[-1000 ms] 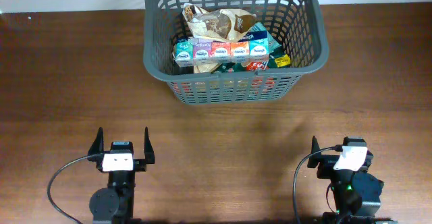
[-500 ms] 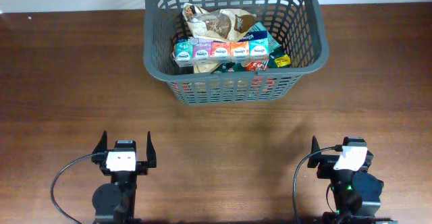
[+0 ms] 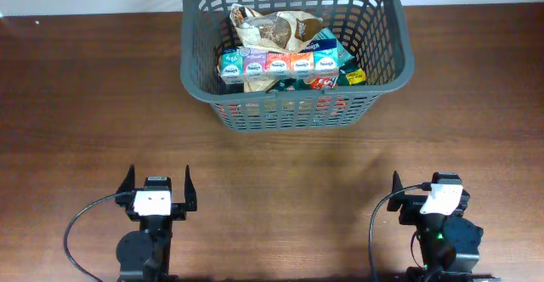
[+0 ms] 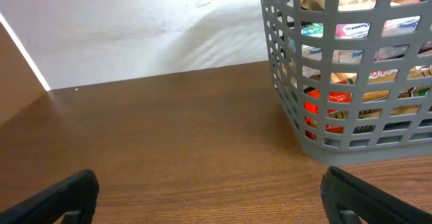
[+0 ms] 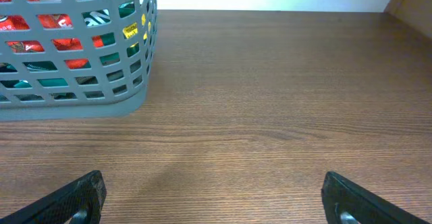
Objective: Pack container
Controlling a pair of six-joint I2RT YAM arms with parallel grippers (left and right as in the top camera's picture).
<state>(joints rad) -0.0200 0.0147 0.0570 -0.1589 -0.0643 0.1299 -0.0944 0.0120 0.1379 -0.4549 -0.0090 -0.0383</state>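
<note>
The dark grey basket (image 3: 390, 40) stands at the back middle of the table. It holds a row of colourful small packs (image 3: 279, 62), a brown crinkled bag (image 3: 274, 29) and other packets. It also shows in the left wrist view (image 4: 283, 82) and the right wrist view (image 5: 145, 62). My left gripper (image 3: 158, 185) is open and empty near the front left edge, far from the basket. My right gripper (image 3: 425, 188) is open and empty near the front right edge. Both wrist views show bare wood between the fingers, left (image 4: 209, 197) and right (image 5: 212, 197).
The brown wooden table (image 3: 85, 104) spreads around the basket. A white wall (image 4: 135, 28) runs behind the table's far edge. Black cables (image 3: 81, 218) curl beside each arm base at the front.
The left gripper shifted slightly right and toward the front edge a second ago, then stayed still. The right arm and the basket have not moved.
</note>
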